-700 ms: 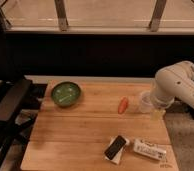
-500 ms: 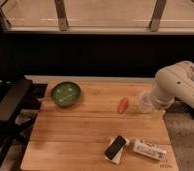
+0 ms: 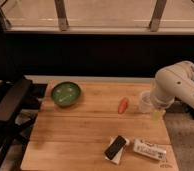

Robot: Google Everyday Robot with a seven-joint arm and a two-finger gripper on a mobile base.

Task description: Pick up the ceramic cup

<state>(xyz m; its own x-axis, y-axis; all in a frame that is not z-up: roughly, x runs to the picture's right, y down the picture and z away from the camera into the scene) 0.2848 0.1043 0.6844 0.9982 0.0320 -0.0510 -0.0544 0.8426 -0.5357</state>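
Observation:
The ceramic cup (image 3: 145, 102) is a small pale round cup standing on the wooden table (image 3: 80, 127) near its right edge. The white arm reaches in from the right, and my gripper (image 3: 155, 111) is high above the table, mostly hidden behind the arm's last link. The cup rests on the table. A green bowl (image 3: 65, 93) sits at the table's far left.
A small orange-red object (image 3: 123, 105) lies just left of the cup. A dark packet (image 3: 116, 148) and a white packet (image 3: 149, 149) lie at the table's front right. A black chair (image 3: 10, 107) stands to the left. A dark wall and window ledge are behind.

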